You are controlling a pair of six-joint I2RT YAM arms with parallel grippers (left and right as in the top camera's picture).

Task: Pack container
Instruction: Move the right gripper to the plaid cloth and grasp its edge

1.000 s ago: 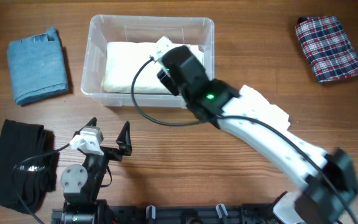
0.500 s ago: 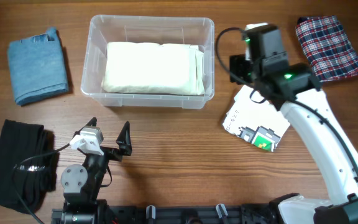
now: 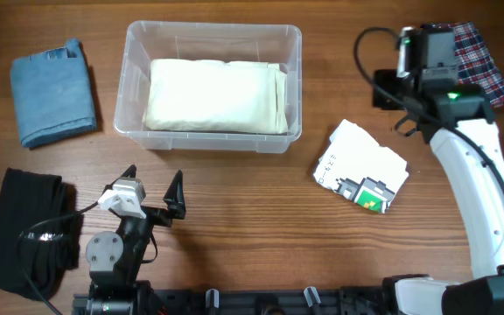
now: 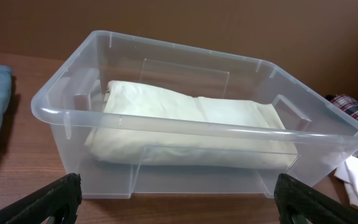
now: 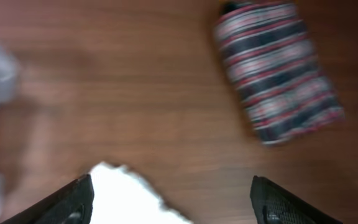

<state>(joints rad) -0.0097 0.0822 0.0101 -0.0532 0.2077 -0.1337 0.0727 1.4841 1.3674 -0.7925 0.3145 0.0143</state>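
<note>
Holding left claw (image 3: 155,172) spread wide and empty at seven o'clock, facing the container (image 3: 213,31) at twelve with a cream cloth (image 3: 213,94) folded inside. Hanging right claw (image 5: 171,179) apart and empty at two, between white cloth (image 3: 366,157) and plaid cloth (image 3: 484,70).

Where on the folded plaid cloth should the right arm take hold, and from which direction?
Probably from straight above, pinching across its narrow width near the middle. The plaid cloth lies flat as a long folded rectangle, with nothing against either long side.
</note>
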